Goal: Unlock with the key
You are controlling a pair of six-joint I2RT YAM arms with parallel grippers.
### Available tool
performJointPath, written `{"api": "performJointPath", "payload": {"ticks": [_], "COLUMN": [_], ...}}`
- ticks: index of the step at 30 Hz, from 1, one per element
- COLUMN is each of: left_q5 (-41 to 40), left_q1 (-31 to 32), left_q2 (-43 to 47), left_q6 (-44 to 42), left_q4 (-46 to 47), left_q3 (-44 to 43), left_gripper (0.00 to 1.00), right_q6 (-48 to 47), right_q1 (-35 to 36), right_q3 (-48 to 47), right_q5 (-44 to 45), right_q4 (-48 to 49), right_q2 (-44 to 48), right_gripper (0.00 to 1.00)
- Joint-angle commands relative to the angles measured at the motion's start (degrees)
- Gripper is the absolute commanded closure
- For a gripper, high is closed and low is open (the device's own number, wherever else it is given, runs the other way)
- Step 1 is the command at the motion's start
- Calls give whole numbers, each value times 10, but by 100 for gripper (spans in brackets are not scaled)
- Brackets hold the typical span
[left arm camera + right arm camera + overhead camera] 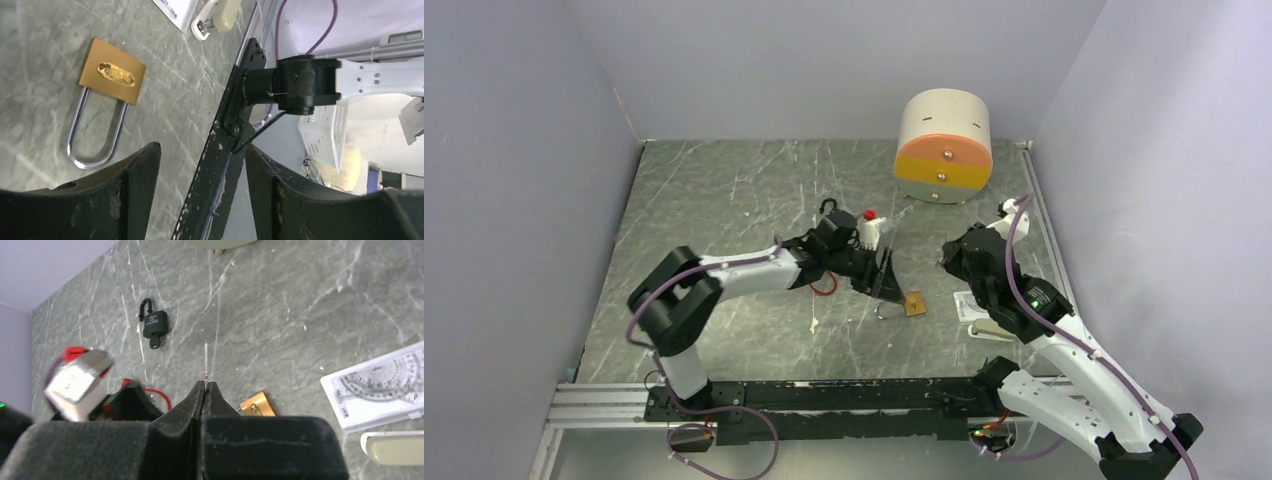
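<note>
A brass padlock (914,303) with a silver shackle lies flat on the marble table, near the middle. In the left wrist view the padlock (111,71) lies up and left of the fingers. My left gripper (886,282) is open and empty, close beside the padlock; it also shows in the left wrist view (202,165). My right gripper (205,386) is shut on a thin key (205,360), whose blade sticks out past the fingertips. The brass padlock (257,405) shows just right of the fingertips. In the top view my right gripper (946,256) is right of the padlock.
A black padlock (154,325) lies farther back on the table. A round drawer unit (943,145) stands at the back right. A white protractor card (380,385) and a stapler (395,447) lie at the right. A red cord (824,287) lies under the left arm.
</note>
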State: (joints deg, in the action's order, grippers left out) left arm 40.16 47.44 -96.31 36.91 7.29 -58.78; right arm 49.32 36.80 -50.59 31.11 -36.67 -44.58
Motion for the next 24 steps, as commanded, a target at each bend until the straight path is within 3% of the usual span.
{"api": "performJointPath", "payload": {"ticks": [1, 10, 19, 24], "left_q5": [17, -54, -132, -194], "left_q1": [20, 40, 44, 42], "left_q2": [-76, -174, -166, -116], "left_q6": [31, -48, -107, -116], "left_q4": [39, -146, -237, -267], "left_q3": [-70, -134, -103, -50], "left_gripper": [34, 35, 35, 32], "right_q6": [45, 65, 51, 52], "right_q1": [-1, -1, -2, -1], "right_q3": [15, 38, 34, 37], "right_q5": [27, 29, 21, 3], "right_q4": [-30, -48, -26, -3], "right_q2": [35, 58, 35, 17], "right_gripper": [100, 100, 100, 100]}}
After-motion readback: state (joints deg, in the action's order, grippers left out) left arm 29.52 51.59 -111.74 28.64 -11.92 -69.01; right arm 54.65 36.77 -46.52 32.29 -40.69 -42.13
